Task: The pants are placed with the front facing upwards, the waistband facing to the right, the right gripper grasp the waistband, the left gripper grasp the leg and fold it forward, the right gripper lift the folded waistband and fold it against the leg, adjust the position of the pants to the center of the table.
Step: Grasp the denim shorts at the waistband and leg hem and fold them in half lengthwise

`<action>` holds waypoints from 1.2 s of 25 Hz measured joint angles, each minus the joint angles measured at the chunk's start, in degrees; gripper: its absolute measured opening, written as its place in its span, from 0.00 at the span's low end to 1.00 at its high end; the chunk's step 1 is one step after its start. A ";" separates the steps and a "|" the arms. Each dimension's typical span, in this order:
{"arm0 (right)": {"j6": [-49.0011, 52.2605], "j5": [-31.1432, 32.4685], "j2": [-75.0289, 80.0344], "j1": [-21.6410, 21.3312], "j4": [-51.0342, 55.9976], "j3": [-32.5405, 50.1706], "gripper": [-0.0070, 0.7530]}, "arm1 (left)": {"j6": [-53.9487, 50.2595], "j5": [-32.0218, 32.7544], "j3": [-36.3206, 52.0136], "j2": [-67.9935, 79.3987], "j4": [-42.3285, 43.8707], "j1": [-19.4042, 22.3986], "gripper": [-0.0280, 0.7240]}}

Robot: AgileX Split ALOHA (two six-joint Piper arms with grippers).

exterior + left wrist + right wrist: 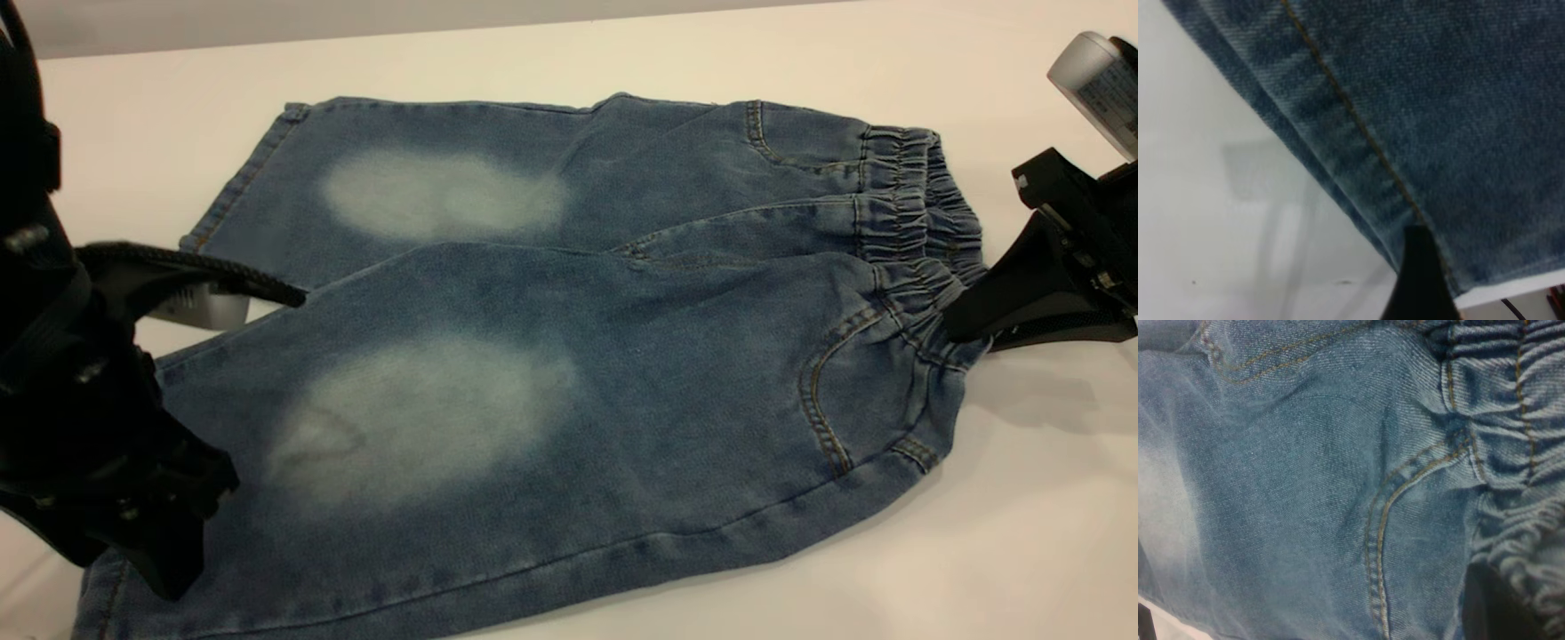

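Blue denim pants point(551, 356) lie front up on the white table point(1022, 533), with the gathered waistband point(916, 204) at the right. The near leg overlaps the far leg along the middle. My right gripper point(965, 322) is shut on the near corner of the waistband, which bunches at its wedge fingers; the right wrist view shows the ruffled waistband point(1518, 420) and a pocket seam point(1381, 540) close up. At the lower left, my left gripper point(173, 560) is open at the near leg's hem point(1358, 153), one black finger point(1418, 287) lying on the stitched edge.
The left arm's black cable point(204, 267) arches over the near end of the far leg's hem point(244, 173). A grey module point(1098, 80) on the right arm sits at the far right. Bare white table runs behind the pants and to their front right.
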 joint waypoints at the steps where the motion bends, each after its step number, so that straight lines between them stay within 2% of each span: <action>1: 0.00 0.00 0.00 0.00 0.00 0.00 0.06 | 0.05 -0.30 0.00 0.29 0.00 0.00 0.65; 10: 0.00 0.00 0.00 0.00 0.00 0.00 0.06 | 0.11 -1.40 0.00 0.95 0.00 0.00 0.69; 23: 0.00 0.05 0.00 0.00 0.00 0.00 0.06 | -0.33 -3.77 0.00 0.95 -0.25 0.00 0.70; 30: 0.00 0.05 0.00 0.00 0.00 0.00 0.06 | -2.55 0.84 0.00 0.95 -0.39 0.00 0.70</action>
